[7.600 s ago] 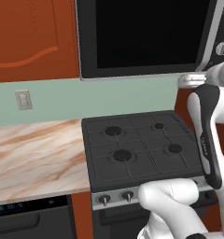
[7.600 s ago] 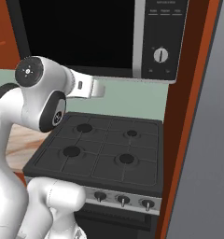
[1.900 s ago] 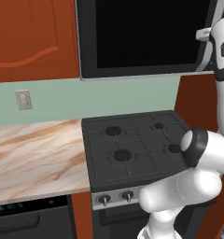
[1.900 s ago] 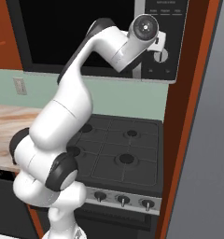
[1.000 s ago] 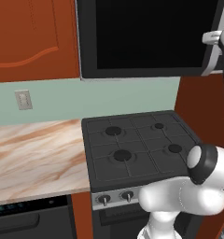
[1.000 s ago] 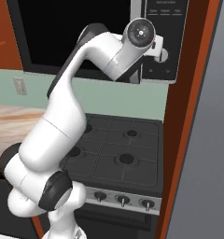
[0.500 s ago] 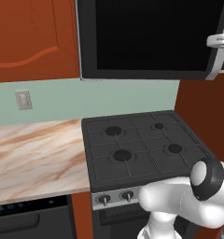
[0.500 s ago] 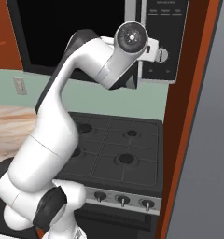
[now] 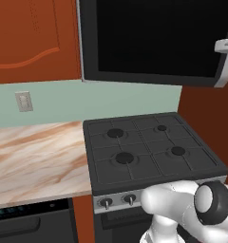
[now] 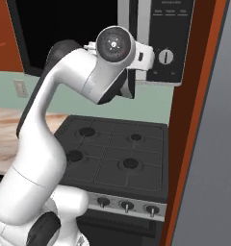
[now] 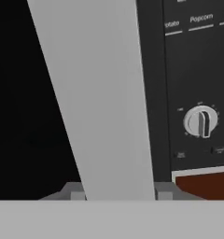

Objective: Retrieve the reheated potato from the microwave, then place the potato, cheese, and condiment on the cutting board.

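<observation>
i had the fingers (image 11: 117, 195) clenched on the grey vertical door handle (image 11: 104, 100) of the wide black-glass microwave (image 9: 149, 40) above the stove, to pull it open; the potato presumably sat inside.

Microwave (image 9: 149, 42) interior dark behind glass, top & right side cropped.

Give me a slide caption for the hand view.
Two-finger gripper closed around the silver-grey microwave door handle, beside the round white knob.

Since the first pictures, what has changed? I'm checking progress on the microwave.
The arm swung up from beside the stove to the microwave; the gripper now straddles its grey door handle. The door is now partly open; the stove and counter are unchanged.
</observation>
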Tool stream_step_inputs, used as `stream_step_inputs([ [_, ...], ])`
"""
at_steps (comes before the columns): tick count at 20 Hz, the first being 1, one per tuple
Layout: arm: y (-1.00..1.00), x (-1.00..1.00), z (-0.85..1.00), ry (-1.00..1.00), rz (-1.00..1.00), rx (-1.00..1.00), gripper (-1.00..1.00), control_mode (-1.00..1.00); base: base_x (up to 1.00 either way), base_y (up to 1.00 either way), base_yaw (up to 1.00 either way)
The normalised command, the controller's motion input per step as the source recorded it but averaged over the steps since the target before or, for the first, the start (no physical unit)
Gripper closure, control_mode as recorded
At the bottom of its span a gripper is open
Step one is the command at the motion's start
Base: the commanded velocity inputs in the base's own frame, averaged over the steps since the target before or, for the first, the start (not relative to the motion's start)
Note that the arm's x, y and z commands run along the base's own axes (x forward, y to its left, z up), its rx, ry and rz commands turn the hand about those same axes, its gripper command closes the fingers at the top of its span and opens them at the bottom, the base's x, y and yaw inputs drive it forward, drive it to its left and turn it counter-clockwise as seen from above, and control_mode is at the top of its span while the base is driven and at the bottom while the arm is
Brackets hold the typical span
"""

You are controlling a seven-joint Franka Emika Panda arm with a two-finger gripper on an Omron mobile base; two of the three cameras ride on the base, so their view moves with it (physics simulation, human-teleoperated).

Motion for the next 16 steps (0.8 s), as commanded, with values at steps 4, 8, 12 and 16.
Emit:
stream_step_inputs([
  [4, 0.10, -0.67, 0.04, 0.00, -0.12, 0.00, 1.00, -1.00, 0.00, 0.00, 0.00],
  [8, 0.08, -0.67, 0.04, 0.00, -0.14, 0.00, 1.00, -1.00, 0.00, 0.00, 0.00],
  [12, 0.01, -0.68, 0.05, 0.00, -0.09, 0.00, 1.00, -1.00, 0.00, 0.00, 0.00],
  [16, 0.00, -0.66, 0.08, 0.00, -0.08, 0.00, 1.00, -1.00, 0.00, 0.00, 0.00],
])
